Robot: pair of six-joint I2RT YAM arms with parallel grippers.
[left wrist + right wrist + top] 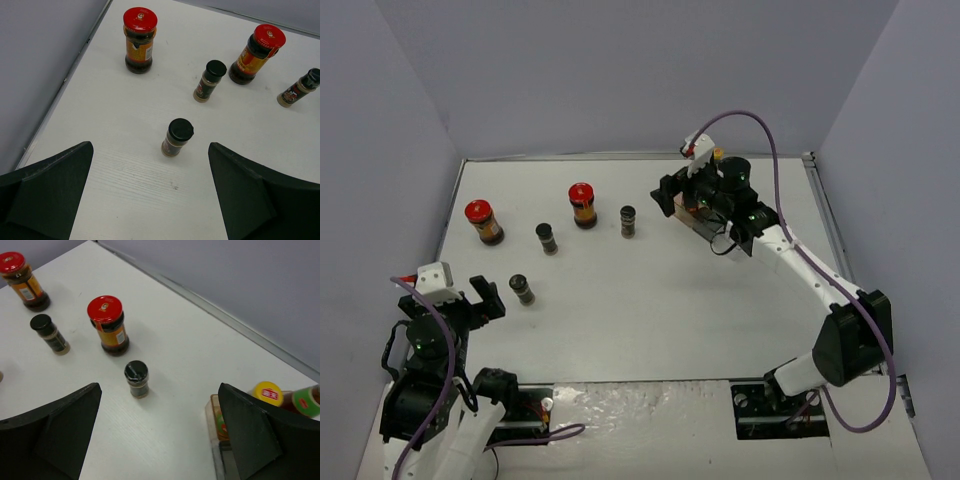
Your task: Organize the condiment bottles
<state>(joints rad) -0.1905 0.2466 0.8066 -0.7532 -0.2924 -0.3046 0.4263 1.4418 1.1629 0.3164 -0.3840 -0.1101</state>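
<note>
right wrist shows a squat dark jar [109,327] with red lid.

White surface [650,320], five items standing directly on it, all upright, none touching. Top view:
- red-lidded jar [484,222], upper left
- second red-lidded jar [583,204], right of it, nearer centre
- dark shaker [547,237], between the two jars, slightly lower in frame
- second shaker [628,221], just right of the second jar
- third shaker [523,289], lowest of the group, left of centre

Clear tray [212,430] also sits on the surface. Only its corner shows, lower right of the right wrist view.
</note>
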